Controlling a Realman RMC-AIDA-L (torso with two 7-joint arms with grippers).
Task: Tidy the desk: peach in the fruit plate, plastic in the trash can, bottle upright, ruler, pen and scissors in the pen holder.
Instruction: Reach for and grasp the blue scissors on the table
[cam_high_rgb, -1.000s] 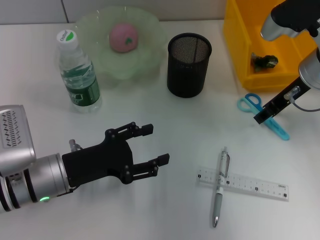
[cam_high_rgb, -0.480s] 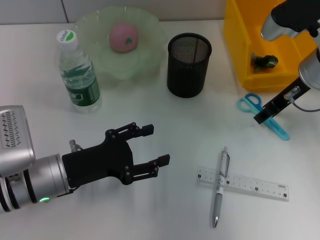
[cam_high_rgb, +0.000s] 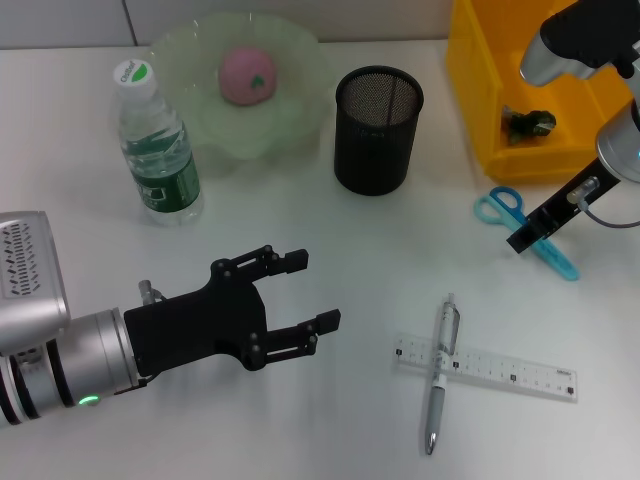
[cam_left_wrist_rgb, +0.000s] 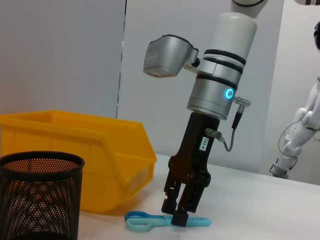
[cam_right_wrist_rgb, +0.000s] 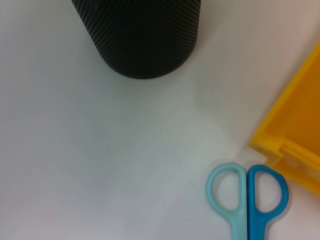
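The blue scissors (cam_high_rgb: 498, 208) lie flat on the table in front of the yellow bin (cam_high_rgb: 478, 90). My right gripper (cam_high_rgb: 524, 238) stands upright over their blades, its fingers close together on either side of the blades. The left wrist view shows the right gripper (cam_left_wrist_rgb: 178, 216) down on the scissors (cam_left_wrist_rgb: 142, 221). My left gripper (cam_high_rgb: 308, 290) hovers open at the near left with nothing in it. A pen (cam_high_rgb: 439, 372) lies across a clear ruler (cam_high_rgb: 500, 370) at the near right. The bottle (cam_high_rgb: 155, 150) stands upright. A pink peach (cam_high_rgb: 247, 75) sits in the green plate (cam_high_rgb: 300, 110). Dark plastic (cam_high_rgb: 528, 123) lies in the bin.
The black mesh pen holder (cam_high_rgb: 377, 128) stands at the back centre, between the plate and the bin. In the right wrist view, the pen holder (cam_right_wrist_rgb: 137, 35), the scissors' handles (cam_right_wrist_rgb: 247, 192) and a corner of the bin (cam_right_wrist_rgb: 295, 150) show.
The right arm has shifted very slightly. The scissors, the left arm and everything else stay where they were.
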